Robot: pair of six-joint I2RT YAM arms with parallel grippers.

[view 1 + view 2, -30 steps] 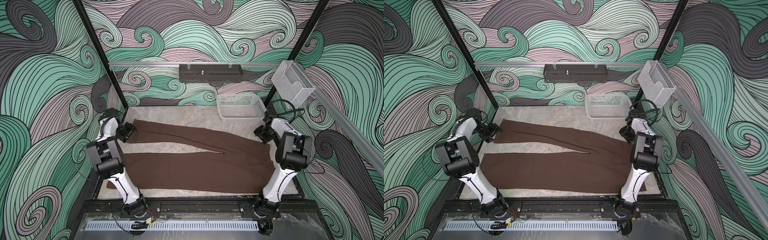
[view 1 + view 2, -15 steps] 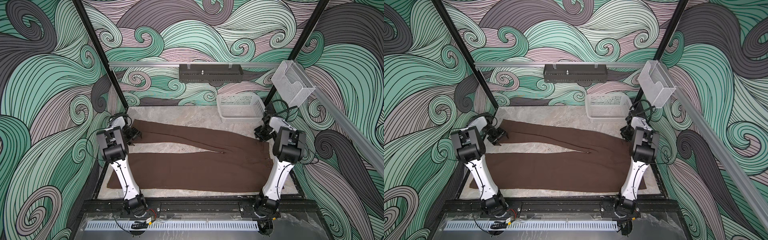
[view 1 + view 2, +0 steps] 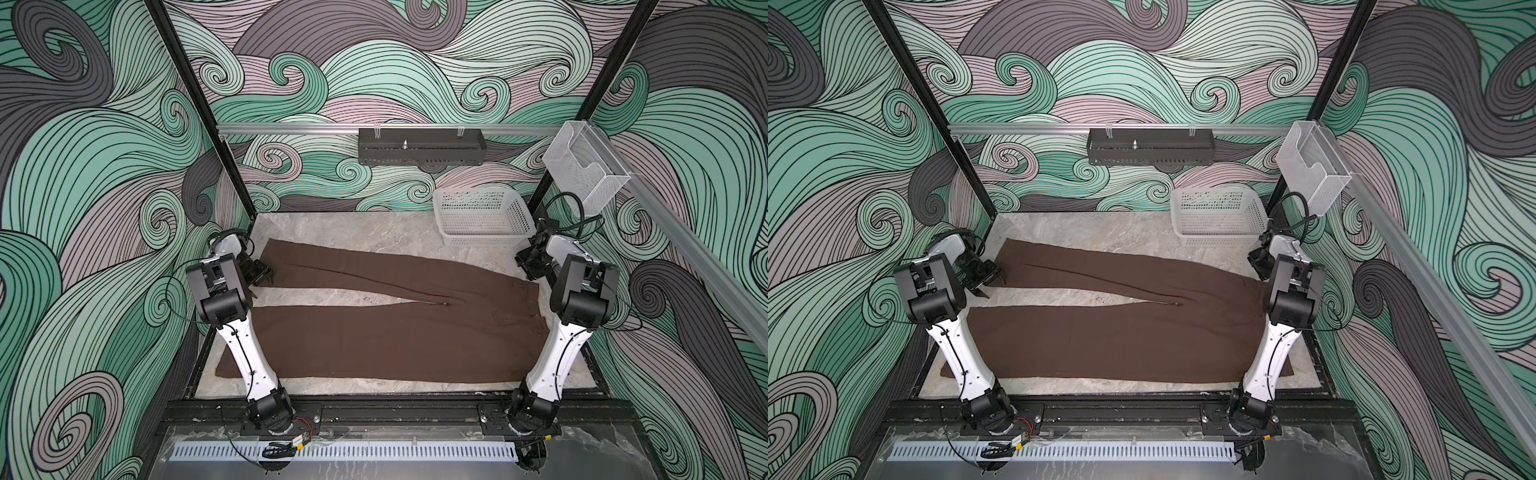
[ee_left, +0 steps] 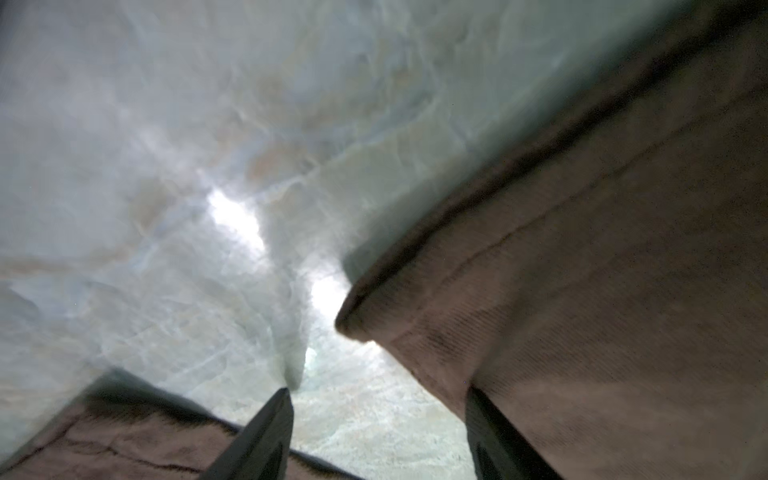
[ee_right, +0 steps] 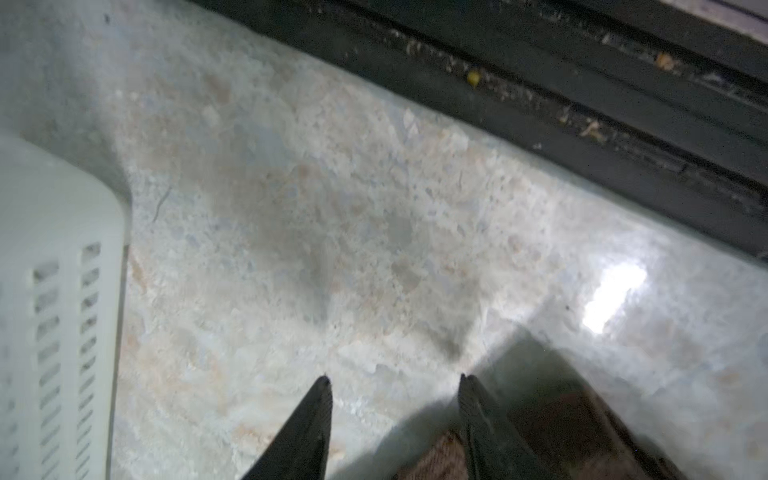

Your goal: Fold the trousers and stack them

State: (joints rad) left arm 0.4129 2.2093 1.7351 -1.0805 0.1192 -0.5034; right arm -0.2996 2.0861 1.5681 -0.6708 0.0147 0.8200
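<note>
My left gripper (image 4: 378, 390) sat open at the far leg's hem corner of the trousers (image 3: 374, 332). One finger was on bare table (image 3: 357, 230), the other maybe tucked under the cloth, too blurry to call. My right gripper (image 5: 392, 378) was open too, nothing clamped, with the waist end just beside one finger and the white basket (image 5: 54, 270) off the other side.

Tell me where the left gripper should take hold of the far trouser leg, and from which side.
Take the hem corner of the far leg of the trousers, coming in from the left end. The leg lies flat on the table, so only its free edge offers a pinch. That corner looks slightly raised, and the open left gripper stands right beside it.
</note>
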